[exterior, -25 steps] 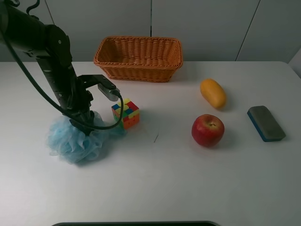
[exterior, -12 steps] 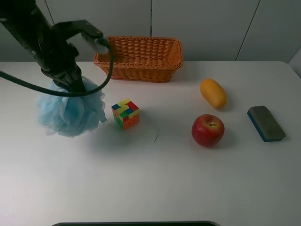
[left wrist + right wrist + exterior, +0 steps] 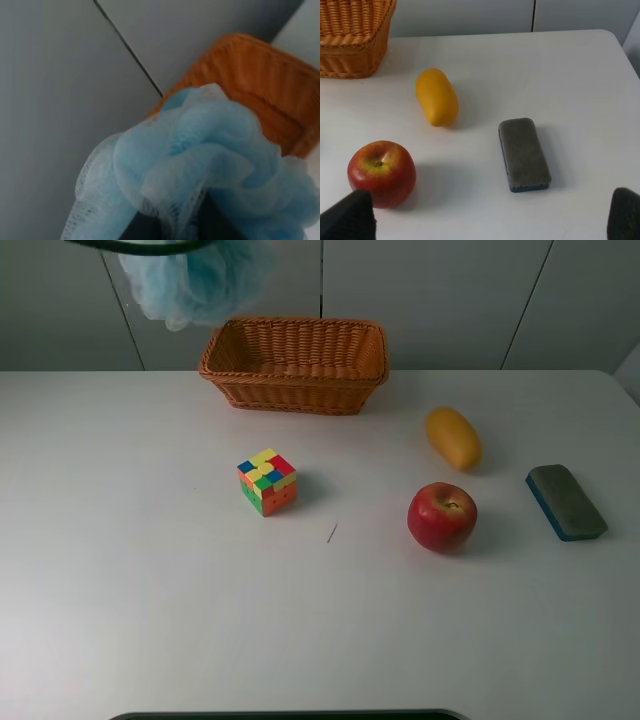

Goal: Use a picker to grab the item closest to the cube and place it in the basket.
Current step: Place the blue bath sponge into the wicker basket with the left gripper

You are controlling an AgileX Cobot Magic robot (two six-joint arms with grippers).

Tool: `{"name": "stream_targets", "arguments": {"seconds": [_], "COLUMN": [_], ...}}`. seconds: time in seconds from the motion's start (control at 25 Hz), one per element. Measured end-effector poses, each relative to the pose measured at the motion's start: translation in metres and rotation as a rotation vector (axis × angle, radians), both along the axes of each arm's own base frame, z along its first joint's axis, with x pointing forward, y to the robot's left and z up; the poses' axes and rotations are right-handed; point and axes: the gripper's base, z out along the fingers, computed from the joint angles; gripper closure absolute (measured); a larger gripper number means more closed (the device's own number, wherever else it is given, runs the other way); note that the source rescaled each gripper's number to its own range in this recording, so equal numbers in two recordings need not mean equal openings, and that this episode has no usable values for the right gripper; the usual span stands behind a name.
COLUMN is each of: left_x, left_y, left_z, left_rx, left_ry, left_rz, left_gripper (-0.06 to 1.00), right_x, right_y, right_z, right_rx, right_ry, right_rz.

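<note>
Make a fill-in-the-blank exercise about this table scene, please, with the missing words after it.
1. The bath pouf hanging in the air is ___ in colour.
2. The wicker basket holds ___.
3. Between the Rubik's cube and the board eraser lies a red ___.

Missing words: blue; nothing; apple.

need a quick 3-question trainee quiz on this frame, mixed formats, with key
1. True or false: the blue pouf already lies inside the basket.
2. Relative to the basket, the cube sits: A inside it; B in front of it, on the table; C behind it.
3. Fill in: the right gripper is ___ (open/shut).
Key: 1 false, it hangs in the air; 2 B; 3 open.
</note>
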Motion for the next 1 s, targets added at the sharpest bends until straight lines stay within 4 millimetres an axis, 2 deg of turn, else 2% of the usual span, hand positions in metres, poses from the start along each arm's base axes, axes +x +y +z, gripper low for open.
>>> {"name": "stream_targets", "arguments": {"seconds": [0.16, 0.28, 0.4, 0.56, 0.76, 0.8, 0.84, 0.92, 0.96, 1.0], "left_x": [0.04, 0.066, 0.089, 0.111, 0.122, 0.121, 0.121, 0.12, 0.12, 0.12], "left_y": [-0.019, -0.031, -0.041, -0.052, -0.059, -0.059, -0.059, -0.059, -0.059, -0.059], "left_z": [-0.049, -0.094, -0.126, -0.147, -0.149, -0.15, -0.152, -0.155, -0.155, -0.155], "left_rx": [-0.031, -0.034, -0.044, -0.091, -0.111, -0.107, -0.105, -0.095, -0.1, -0.119], "left_ry": [-0.1, -0.115, -0.116, -0.108, -0.101, -0.088, -0.072, -0.048, -0.046, -0.036], "left_rz": [0.014, 0.021, 0.031, 0.056, 0.061, 0.061, 0.063, 0.062, 0.065, 0.076], "left_gripper": [0.93, 0.94, 0.94, 0.94, 0.92, 0.87, 0.77, 0.45, 0.2, 0.06], "right_x": [0.0, 0.0, 0.0, 0.0, 0.0, 0.0, 0.0, 0.0, 0.0, 0.0], "right_y": [0.0, 0.0, 0.0, 0.0, 0.0, 0.0, 0.0, 0.0, 0.0, 0.0], "right_z": [0.0, 0.0, 0.0, 0.0, 0.0, 0.0, 0.0, 0.0, 0.0, 0.0], "right_rx": [0.0, 0.0, 0.0, 0.0, 0.0, 0.0, 0.0, 0.0, 0.0, 0.0], "right_ry": [0.0, 0.0, 0.0, 0.0, 0.0, 0.0, 0.0, 0.0, 0.0, 0.0], "right_rz": [0.0, 0.0, 0.0, 0.0, 0.0, 0.0, 0.0, 0.0, 0.0, 0.0]}}
